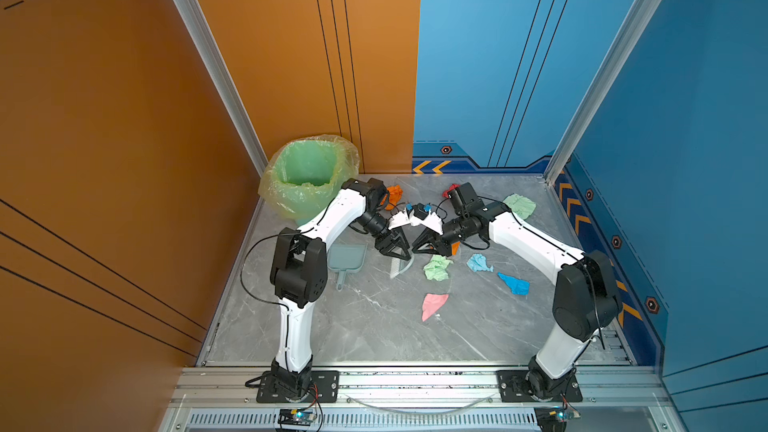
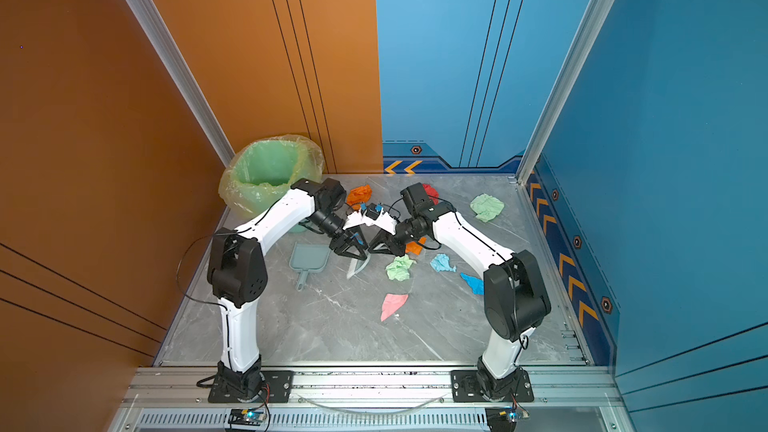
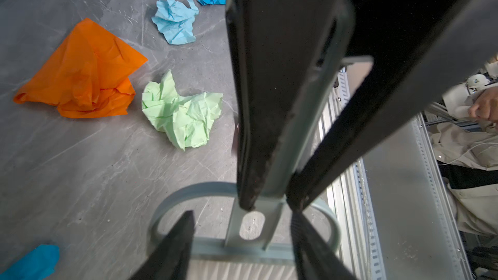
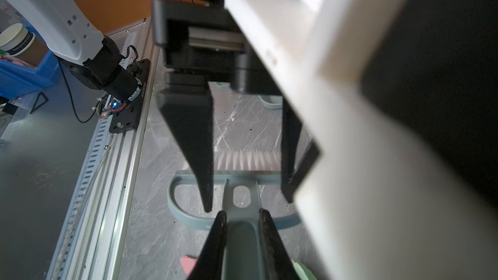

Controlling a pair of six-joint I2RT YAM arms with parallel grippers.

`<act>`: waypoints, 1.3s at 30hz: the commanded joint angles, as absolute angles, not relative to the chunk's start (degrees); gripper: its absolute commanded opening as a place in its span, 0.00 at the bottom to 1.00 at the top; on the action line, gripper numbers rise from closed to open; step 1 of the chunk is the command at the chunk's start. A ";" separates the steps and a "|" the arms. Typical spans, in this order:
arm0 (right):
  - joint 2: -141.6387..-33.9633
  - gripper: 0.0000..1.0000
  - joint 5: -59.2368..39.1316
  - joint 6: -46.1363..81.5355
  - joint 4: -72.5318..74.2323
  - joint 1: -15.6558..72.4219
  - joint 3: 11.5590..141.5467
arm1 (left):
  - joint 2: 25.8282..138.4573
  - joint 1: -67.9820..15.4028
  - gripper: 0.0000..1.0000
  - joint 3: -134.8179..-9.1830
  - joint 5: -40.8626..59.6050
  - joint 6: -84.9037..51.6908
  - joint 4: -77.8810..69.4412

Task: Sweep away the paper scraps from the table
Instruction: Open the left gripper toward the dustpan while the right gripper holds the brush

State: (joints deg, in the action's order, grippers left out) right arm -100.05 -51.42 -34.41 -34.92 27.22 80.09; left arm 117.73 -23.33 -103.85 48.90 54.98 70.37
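Note:
A pale blue brush (image 1: 401, 267) (image 3: 250, 249) with white bristles is held up above the grey table (image 1: 374, 334) at the middle. My right gripper (image 1: 419, 248) (image 4: 242, 212) is shut on its handle. My left gripper (image 1: 395, 249) (image 3: 242, 214) stands open, its fingers astride the brush head without touching it. Paper scraps lie around: orange (image 1: 395, 193), red (image 1: 450, 190) and pale green (image 1: 519, 205) at the back, green (image 1: 437, 268), light blue (image 1: 478, 263), blue (image 1: 514, 283) and pink (image 1: 434, 305) to the right of the brush. Another orange scrap (image 3: 86, 74) sits under the right wrist.
A pale blue dustpan (image 1: 347, 259) lies just left of the brush, partly behind the left arm. A bin with a yellowish-green liner (image 1: 309, 172) stands at the back left corner. Aluminium rails (image 1: 415, 384) edge the table's front.

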 commanded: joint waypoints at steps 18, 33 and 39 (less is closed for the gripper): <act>-98.88 0.00 -51.97 -31.78 -37.35 24.97 77.84 | 115.02 -19.21 0.98 -103.51 43.80 50.15 69.52; -94.25 0.00 -47.68 -25.50 -33.44 23.47 72.89 | 98.29 -20.64 0.98 -82.08 20.38 27.67 45.62; -92.18 0.00 -45.00 -20.83 -30.35 23.30 70.58 | 85.70 -21.31 0.98 -67.39 9.65 15.09 32.59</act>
